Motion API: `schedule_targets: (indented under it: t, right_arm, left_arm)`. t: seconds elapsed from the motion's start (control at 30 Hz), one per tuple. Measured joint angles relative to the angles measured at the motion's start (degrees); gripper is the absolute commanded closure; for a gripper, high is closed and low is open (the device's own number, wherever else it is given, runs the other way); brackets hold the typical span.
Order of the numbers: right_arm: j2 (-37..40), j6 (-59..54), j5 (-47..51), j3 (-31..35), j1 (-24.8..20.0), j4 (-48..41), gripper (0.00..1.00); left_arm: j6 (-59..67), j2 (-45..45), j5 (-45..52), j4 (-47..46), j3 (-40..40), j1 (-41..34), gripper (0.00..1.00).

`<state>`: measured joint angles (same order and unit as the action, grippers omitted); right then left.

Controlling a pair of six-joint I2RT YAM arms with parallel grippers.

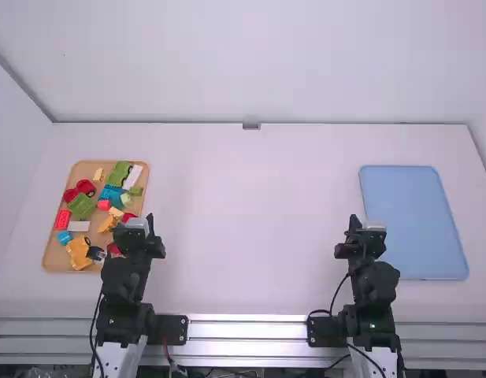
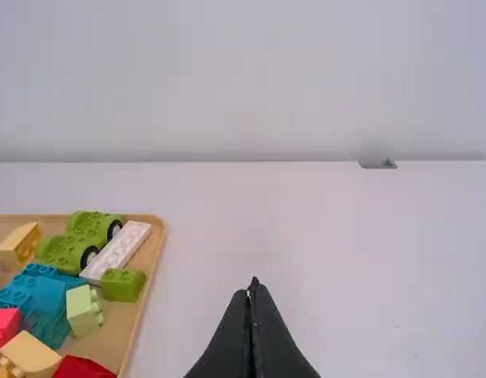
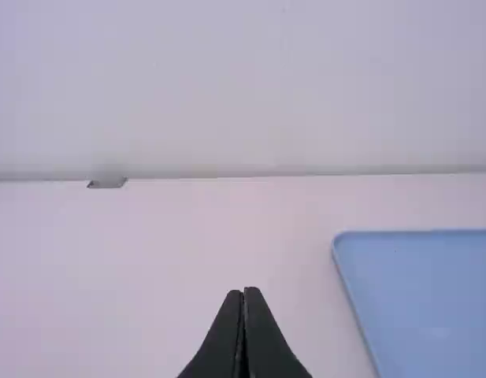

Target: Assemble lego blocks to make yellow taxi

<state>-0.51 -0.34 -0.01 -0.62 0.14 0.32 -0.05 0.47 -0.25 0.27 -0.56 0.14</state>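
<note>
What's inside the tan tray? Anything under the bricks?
Tan tray: green wheeled piece, long white studded brick, yellow-orange wheeled piece, plus other bricks. What's beneath them is covered; the left arm hides one corner in the high view.

In the high view the wooden tray (image 1: 55,256) and a dark red block (image 1: 113,248) are partly hidden by the left arm (image 1: 126,277) and both arm bases (image 1: 120,358) are cut off, while the wooden tray is cropped by the left wrist view's edge and the blue tray (image 3: 416,291) by the right's.
</note>
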Motion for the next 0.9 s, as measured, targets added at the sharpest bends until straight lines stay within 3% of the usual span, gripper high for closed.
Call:
schedule_targets:
  t: [0.43, 0.9]
  right_arm:
    - [-3.6, -0.7, -1.2, -1.0, 0.3, -0.9, 0.93]
    - [-23.3, -5.8, -5.7, -17.8, 5.4, -1.8, 0.73]
  left_arm:
    - [-0.2, 2.0, 0.0, -0.6, -0.4, 0.0, 0.93]
    - [-4.2, 15.8, -1.9, -6.0, -12.9, 1.5, 0.73]
